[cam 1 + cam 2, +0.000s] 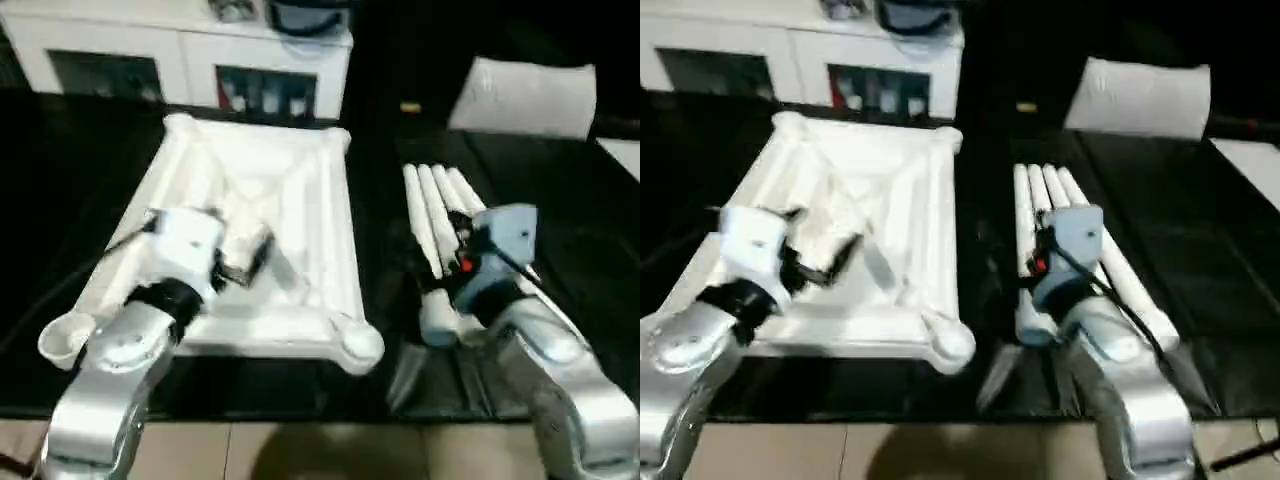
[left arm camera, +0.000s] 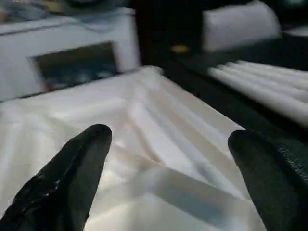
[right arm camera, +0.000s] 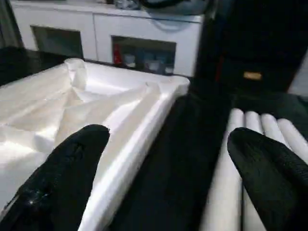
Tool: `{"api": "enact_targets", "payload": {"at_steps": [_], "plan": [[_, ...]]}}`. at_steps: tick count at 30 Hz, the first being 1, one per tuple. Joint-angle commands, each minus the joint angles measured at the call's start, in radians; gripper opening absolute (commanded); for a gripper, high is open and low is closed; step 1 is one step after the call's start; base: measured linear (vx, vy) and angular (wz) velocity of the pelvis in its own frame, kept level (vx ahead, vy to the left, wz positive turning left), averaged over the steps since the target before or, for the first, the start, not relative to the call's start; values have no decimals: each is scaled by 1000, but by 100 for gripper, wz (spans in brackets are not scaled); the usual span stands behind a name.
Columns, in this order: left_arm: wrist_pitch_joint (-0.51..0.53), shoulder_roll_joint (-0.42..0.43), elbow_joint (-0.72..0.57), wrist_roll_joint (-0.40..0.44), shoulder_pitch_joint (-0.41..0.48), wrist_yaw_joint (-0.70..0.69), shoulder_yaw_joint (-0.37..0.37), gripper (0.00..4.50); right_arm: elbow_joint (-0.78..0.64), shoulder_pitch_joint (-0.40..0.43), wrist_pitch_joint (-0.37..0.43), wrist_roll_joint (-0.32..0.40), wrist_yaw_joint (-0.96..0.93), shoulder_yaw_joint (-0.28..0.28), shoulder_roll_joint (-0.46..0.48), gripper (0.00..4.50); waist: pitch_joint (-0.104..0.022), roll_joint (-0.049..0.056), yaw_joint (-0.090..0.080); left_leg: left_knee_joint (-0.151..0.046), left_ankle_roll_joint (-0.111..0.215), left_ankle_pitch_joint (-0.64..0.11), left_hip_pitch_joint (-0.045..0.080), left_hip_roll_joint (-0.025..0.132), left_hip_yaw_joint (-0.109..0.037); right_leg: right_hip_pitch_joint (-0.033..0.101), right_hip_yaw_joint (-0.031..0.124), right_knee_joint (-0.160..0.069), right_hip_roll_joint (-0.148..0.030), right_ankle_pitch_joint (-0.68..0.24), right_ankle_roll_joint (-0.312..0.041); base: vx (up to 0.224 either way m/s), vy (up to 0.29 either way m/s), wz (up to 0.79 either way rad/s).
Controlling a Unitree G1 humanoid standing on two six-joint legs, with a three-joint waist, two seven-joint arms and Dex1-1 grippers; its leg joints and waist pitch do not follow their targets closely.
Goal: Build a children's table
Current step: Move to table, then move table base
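Observation:
The white tabletop (image 1: 290, 180) lies upside down on the black surface, its ribbed underside up, with round corner sockets (image 1: 358, 340) at the near corners. Several long white tapered legs (image 1: 425, 200) lie side by side to its right. My left gripper (image 2: 168, 144) hovers open over the ribbed underside near the tabletop's near left part, fingers (image 2: 77, 163) wide apart with nothing between them. My right gripper (image 3: 168, 144) is open above the black gap between the tabletop's right edge (image 3: 144, 115) and the legs (image 3: 250, 130), holding nothing.
A white cabinet (image 1: 180, 55) with dark compartments stands at the back. A white pillow-like slab (image 1: 525, 95) lies at the back right, a small yellow object (image 1: 410, 106) beside it. The black surface (image 1: 580, 240) extends right of the legs; its near edge meets the tan floor (image 1: 300, 450).

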Motion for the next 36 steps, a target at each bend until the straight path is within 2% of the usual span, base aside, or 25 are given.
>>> {"api": "enact_targets", "payload": {"at_steps": [1,2,3,4,6,7,8,9,10,11,13,14,16,17,18,19,20,21,23,25,28,30,31,33,36], "plan": [[-4,38,30,-7,-19,-75,-25,447,-23,-9,16,-4,10,-27,-26,448,-32,20,1,-91,-4,-39,9,65,-9,59,27,-64,-57,78,-190,-111,-34,-7],[-49,95,84,38,-41,-125,-65,447,-23,-13,42,15,29,-44,-62,448,-21,23,1,-102,-19,-159,16,69,-9,49,28,-82,-52,-110,-182,-100,-38,-4],[-62,111,99,52,-48,-137,-76,447,-22,-15,50,22,36,-49,-73,448,-12,20,-3,-106,-29,-259,22,69,-7,39,35,-94,-52,-250,-159,-100,-38,-4],[-71,118,109,61,-52,-142,-82,447,-21,-16,51,24,43,-50,-80,448,-11,20,-4,-107,-35,-284,24,71,-6,35,37,-98,-54,-301,-149,-83,-39,0],[-117,147,149,89,-68,-169,-104,447,-10,-22,44,26,81,-51,-117,448,-15,16,-4,-106,-34,-284,20,73,-7,30,39,-105,-59,-366,-130,-90,-30,-1],[-126,160,176,74,-91,-206,-109,447,-4,-26,48,33,123,-51,-156,448,-17,14,-4,-105,-33,-275,17,73,-8,32,39,-104,-60,-369,-127,-78,-20,-2],[-129,164,186,67,-100,-220,-110,447,-2,-27,51,36,138,-51,-170,448,-18,18,-1,-104,-31,-265,19,73,-7,28,38,-103,-60,-359,-130,-57,-18,1],[-116,172,205,34,-128,-264,-109,447,-2,-28,58,52,186,-50,-211,448,-19,14,-1,-101,-27,-255,20,73,-5,26,38,-103,-59,-345,-135,-78,-27,1],[-101,178,212,14,-145,-292,-110,447,-6,-26,66,67,218,-49,-235,449,-18,17,2,-102,-21,-242,18,73,-4,26,38,-100,-60,-333,-145,0,0,0],[-100,181,213,12,-148,-298,-111,412,-7,-25,68,70,225,-49,-240,450,-16,14,0,-102,-18,-239,14,74,-3,26,36,-101,-61,-336,-150,0,0,0],[-136,209,255,20,-176,-348,-137,412,-14,-19,79,91,273,-43,-283,450,-15,12,0,-103,-16,-241,9,74,-3,25,34,-104,-62,-376,-144,0,0,0],[-131,214,274,23,-186,-362,-144,396,-14,-17,77,92,290,-36,-298,450,-16,8,0,-101,-15,-236,9,75,-2,22,35,-105,-62,-385,-141,0,0,0],[-136,219,346,39,-217,-387,-159,379,-7,-16,72,84,319,-24,-326,450,-20,7,0,-101,-9,-203,7,75,-1,25,35,-101,-61,-350,-146,0,0,0],[-136,219,346,39,-217,-387,-159,366,-7,-16,72,84,319,-24,-326,450,-23,10,0,-100,-6,-171,5,76,-1,26,35,-96,-61,-301,-156,0,0,0],[-136,219,357,37,-221,-394,-160,366,-4,-16,70,81,320,-23,-328,450,-23,10,0,-100,-6,-171,5,76,-1,26,35,-96,-61,-301,-156,0,0,0],[-143,227,382,37,-230,-419,-165,362,2,-20,67,92,334,-21,-334,450,-28,5,2,-101,6,-133,5,77,2,30,33,-89,-61,-206,-182,0,0,0],[-148,233,396,38,-236,-435,-169,352,6,-22,65,101,344,-20,-338,450,-35,7,5,-95,15,-98,7,78,4,31,33,-81,-60,-131,-199,0,0,0],[-149,236,401,38,-238,-440,-171,339,6,-23,65,103,348,-19,-340,450,-39,9,6,-92,30,-32,4,78,5,35,32,-71,-58,-16,-220,0,0,0],[-151,261,459,35,-262,-497,-186,325,8,-30,60,120,385,-7,-356,450,-41,7,10,-88,61,21,4,76,8,35,29,-64,-56,78,-241,0,0,0],[-163,273,525,37,-295,-540,-200,310,9,-34,59,123,403,9,-365,450,-36,5,10,-90,70,1,3,77,10,35,29,-67,-59,62,-253,0,0,0],[-175,274,563,39,-315,-572,-209,281,7,-34,63,125,414,19,-363,450,-30,8,11,-95,51,-67,6,82,10,32,29,-73,-64,-35,-260,0,0,0],[-189,278,586,43,-327,-596,-220,276,4,-31,69,127,420,25,-365,450,-29,7,12,-97,38,-92,7,84,10,31,31,-76,-65,-76,-255,0,0,0],[-201,281,607,49,-338,-613,-230,251,1,-28,81,132,421,29,-369,450,-27,8,13,-99,33,-102,6,84,10,30,31,-80,-65,-96,-249,0,0,0],[-207,286,621,51,-347,-637,-243,241,0,-25,81,136,424,32,-373,450,-26,7,14,-102,20,-123,6,85,9,30,32,-81,-66,-125,-238,0,0,0],[-227,290,653,67,-363,-664,-262,230,-1,-21,74,134,430,37,-377,450,-27,10,14,-102,11,-126,5,84,8,29,33,-81,-67,-127,-233,0,0,0]]}}
